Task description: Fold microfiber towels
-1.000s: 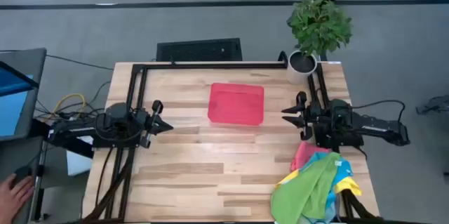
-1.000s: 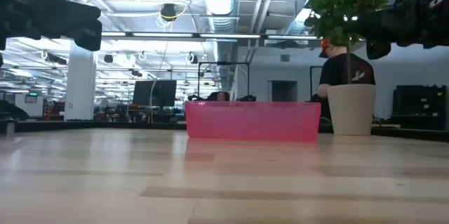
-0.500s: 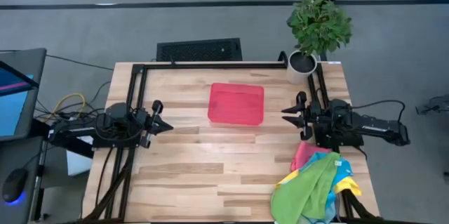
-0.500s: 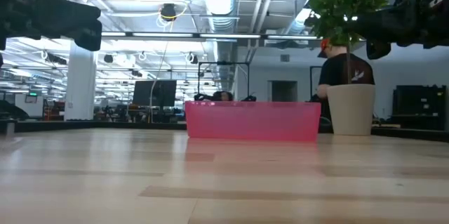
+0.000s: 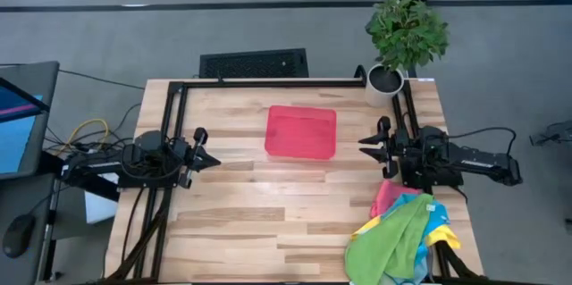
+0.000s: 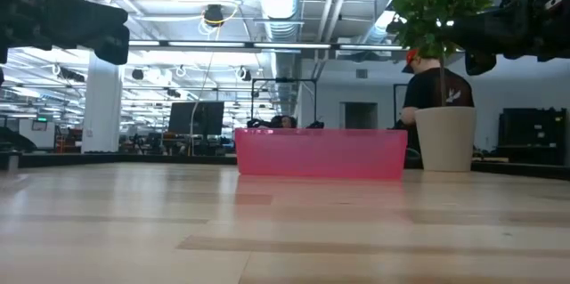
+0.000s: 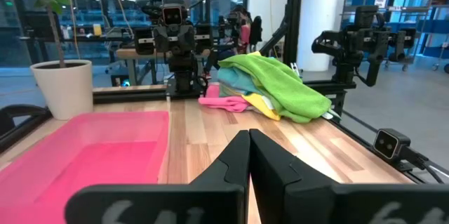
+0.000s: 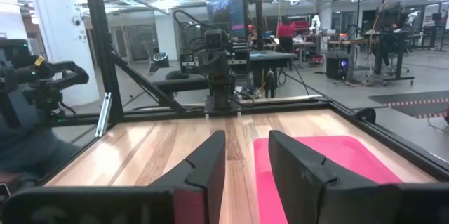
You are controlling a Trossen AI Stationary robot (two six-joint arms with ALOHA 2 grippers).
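The microfiber towels point(image 5: 402, 236) lie in a loose heap at the table's near right corner, green on top of light blue, yellow and pink; the heap also shows in the left wrist view point(image 7: 270, 83). My left gripper point(image 5: 213, 160) hovers at the table's left side, shut and empty, its fingertips together in its wrist view point(image 7: 249, 136). My right gripper point(image 5: 363, 146) hovers at the right side, just beyond the heap, open and empty, with a gap between its fingers point(image 8: 247, 143). Both point toward the table's middle.
A rigid red tray point(image 5: 301, 131) stands at the table's far middle between the two grippers. A potted plant point(image 5: 402, 35) stands at the far right corner. A black frame point(image 5: 268, 83) runs along the far edge and sides. Bare wood point(image 5: 268, 222) lies in the near middle.
Both arms have kept still. A person's hand at the lower left, off the table, has gone out of view.
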